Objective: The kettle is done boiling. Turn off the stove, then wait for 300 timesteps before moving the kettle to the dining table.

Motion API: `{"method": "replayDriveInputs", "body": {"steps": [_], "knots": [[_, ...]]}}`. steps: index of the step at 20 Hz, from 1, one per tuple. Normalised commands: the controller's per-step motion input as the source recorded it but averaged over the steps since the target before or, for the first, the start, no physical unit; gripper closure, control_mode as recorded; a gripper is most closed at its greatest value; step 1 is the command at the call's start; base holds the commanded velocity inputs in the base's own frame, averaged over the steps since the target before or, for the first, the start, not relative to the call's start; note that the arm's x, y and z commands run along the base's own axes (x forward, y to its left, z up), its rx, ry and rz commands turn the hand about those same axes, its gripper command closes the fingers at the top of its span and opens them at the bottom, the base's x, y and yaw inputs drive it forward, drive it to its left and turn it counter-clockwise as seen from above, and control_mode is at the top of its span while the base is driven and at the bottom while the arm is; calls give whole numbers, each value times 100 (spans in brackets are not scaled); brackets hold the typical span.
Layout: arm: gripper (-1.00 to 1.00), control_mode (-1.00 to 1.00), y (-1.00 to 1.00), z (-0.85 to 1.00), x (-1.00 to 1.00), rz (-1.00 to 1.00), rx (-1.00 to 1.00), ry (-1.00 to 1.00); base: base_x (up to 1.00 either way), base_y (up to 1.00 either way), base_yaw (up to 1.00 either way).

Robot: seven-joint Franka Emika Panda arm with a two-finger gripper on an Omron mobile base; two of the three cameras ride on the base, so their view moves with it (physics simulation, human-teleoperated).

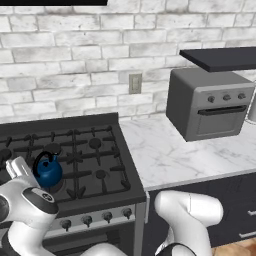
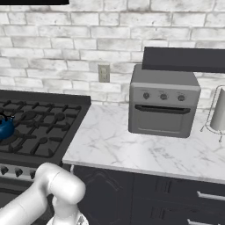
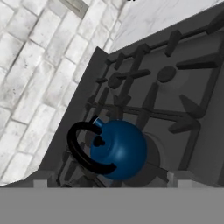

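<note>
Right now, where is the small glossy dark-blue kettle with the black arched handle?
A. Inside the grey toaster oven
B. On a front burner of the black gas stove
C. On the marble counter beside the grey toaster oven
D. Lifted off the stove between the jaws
B: the glossy dark-blue kettle sits on the grates of the black gas stove, near the front knobs, with nothing gripping it.

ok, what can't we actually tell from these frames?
- Knob positions, left base view: too small to read on or off.
- Flame under the kettle, hand view: kettle body hides the burner.
- Stove's left side, right base view: cut by the frame edge.
</note>
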Motion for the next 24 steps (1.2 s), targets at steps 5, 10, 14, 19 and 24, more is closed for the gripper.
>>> {"method": "replayDriveInputs", "body": {"steps": [5,10,14,19,24], "knots": [[-100,-100,0,0,7,0,0,1,0,0,0],[-100,-100,0,0,8,0,0,2,0,0,0],[-100,-100,0,0,7,0,0,2,0,0,0],[-100,-100,0,0,8,0,0,2,0,0,0],[-100,-100,0,0,10,0,0,3,0,0,0]]}}
